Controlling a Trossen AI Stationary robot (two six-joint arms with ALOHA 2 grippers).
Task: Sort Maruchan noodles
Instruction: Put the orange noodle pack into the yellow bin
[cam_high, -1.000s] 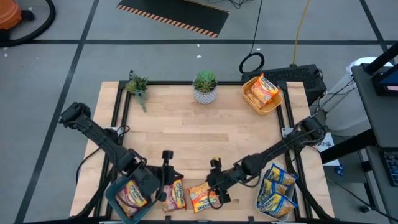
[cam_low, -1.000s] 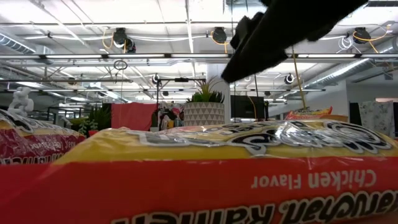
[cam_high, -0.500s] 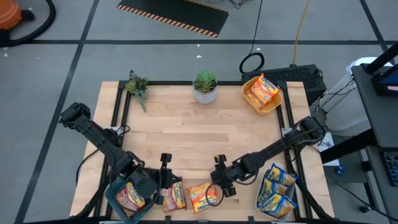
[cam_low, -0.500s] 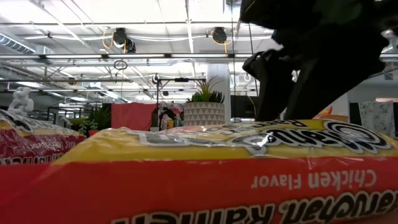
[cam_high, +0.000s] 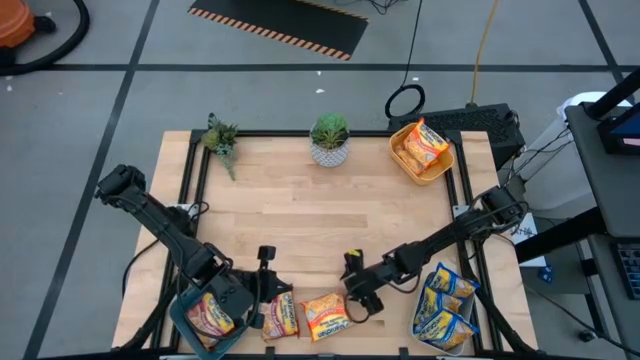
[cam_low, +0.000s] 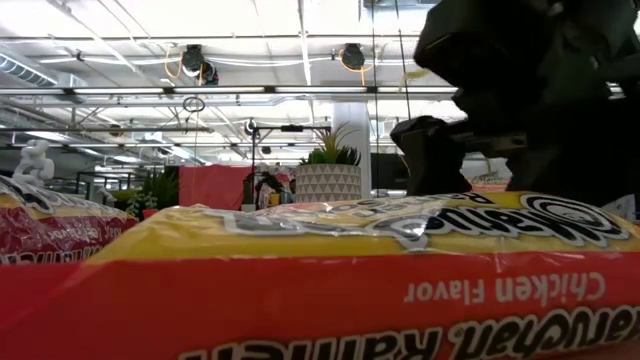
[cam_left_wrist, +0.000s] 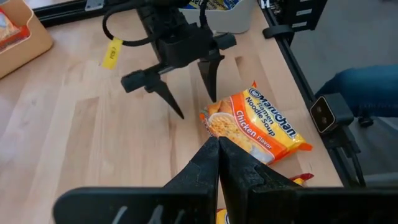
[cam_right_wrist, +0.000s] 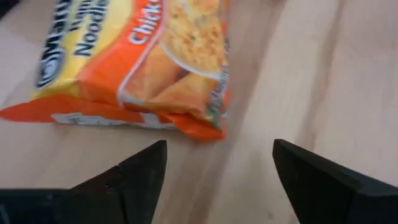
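Maruchan chicken packet, orange and yellow, lay flat at the table's near edge, just beside the right tool, whose fingers stood spread and empty. Judging by this, a pickup was under way: that tool needed to straddle the packet and close, while the left tool, pressed together, waited beside a red packet.

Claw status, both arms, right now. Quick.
Left claw: shut, holding nothing, near the front edge beside a red packet.
Right claw: open, empty, just by the orange chicken packet.
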